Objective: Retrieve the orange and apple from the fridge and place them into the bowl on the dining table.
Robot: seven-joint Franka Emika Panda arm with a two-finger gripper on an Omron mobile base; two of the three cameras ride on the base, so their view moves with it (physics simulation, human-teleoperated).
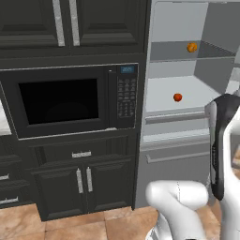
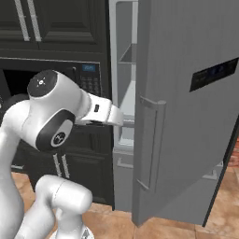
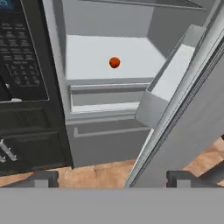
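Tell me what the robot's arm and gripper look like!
The arm is glossy white, made of thick rounded tubes joined by big round joints with dark grey rings and caps. One cap has small pale dots on it. Another white link carries a long black panel down its side. The gripper has two small, dark grey, blocky finger tips. No loose cables show.

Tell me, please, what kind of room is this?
A kitchen, most likely. An open fridge holds an apple and an orange on its shelves, and a black microwave is built into dark cabinets beside it.
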